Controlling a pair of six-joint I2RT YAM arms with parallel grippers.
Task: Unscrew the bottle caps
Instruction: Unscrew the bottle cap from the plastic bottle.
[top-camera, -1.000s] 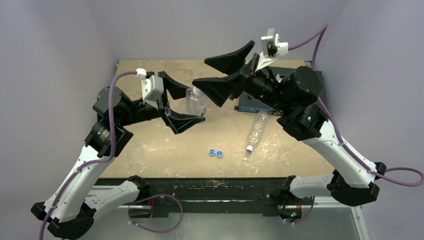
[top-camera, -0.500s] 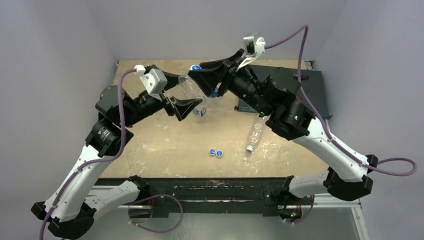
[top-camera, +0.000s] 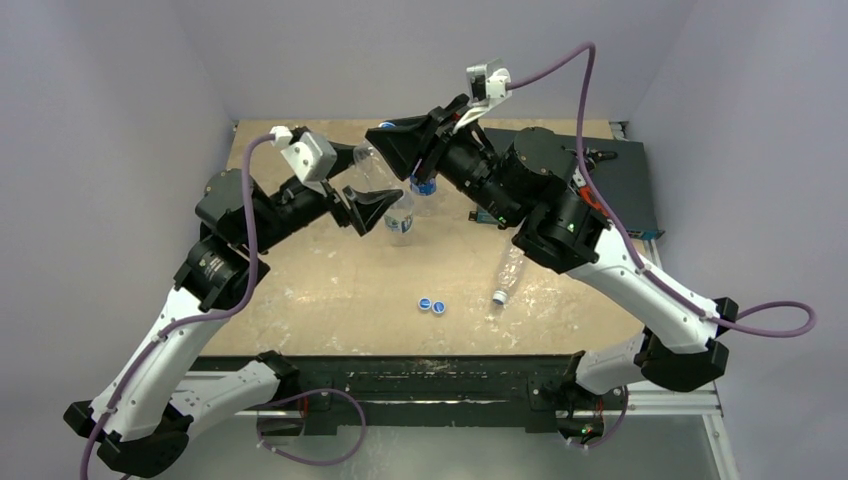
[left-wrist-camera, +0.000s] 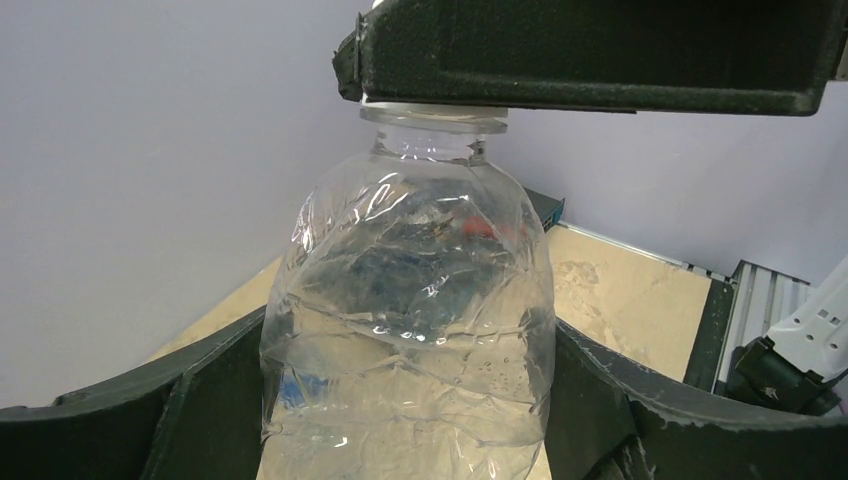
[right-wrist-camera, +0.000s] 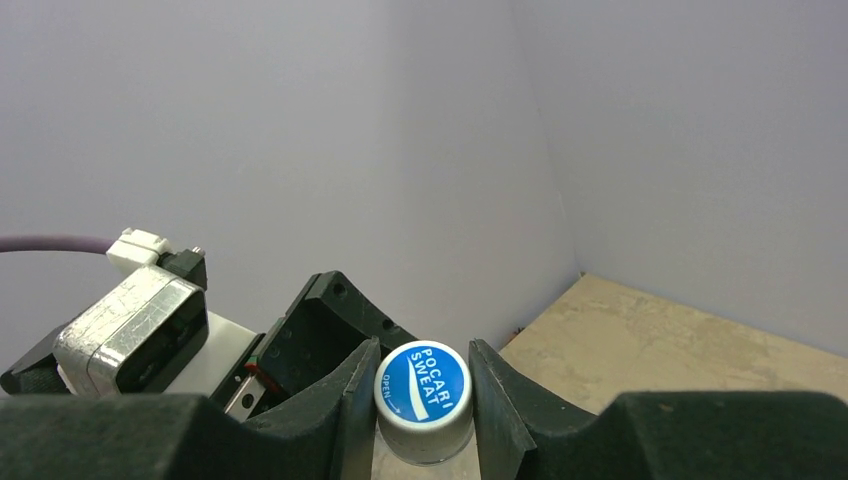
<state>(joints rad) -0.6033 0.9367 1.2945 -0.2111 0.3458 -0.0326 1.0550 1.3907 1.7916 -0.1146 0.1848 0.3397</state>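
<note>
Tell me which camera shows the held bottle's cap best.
Right wrist: the blue cap sits face-up between the right gripper's jaws. Top external mostly hides it behind that gripper; left wrist shows only the bottle below a jaw.

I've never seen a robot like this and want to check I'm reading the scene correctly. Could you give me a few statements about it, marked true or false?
1. The right gripper is closed on a blue cap. True.
2. The left gripper holds nothing. False: its fingers clasp the body of a crinkled clear bottle.
3. Two loose blue caps lie side by side on the table. True.
4. The other bottle, near the right arm, stands upright. False: it lies on its side on the table.
</note>
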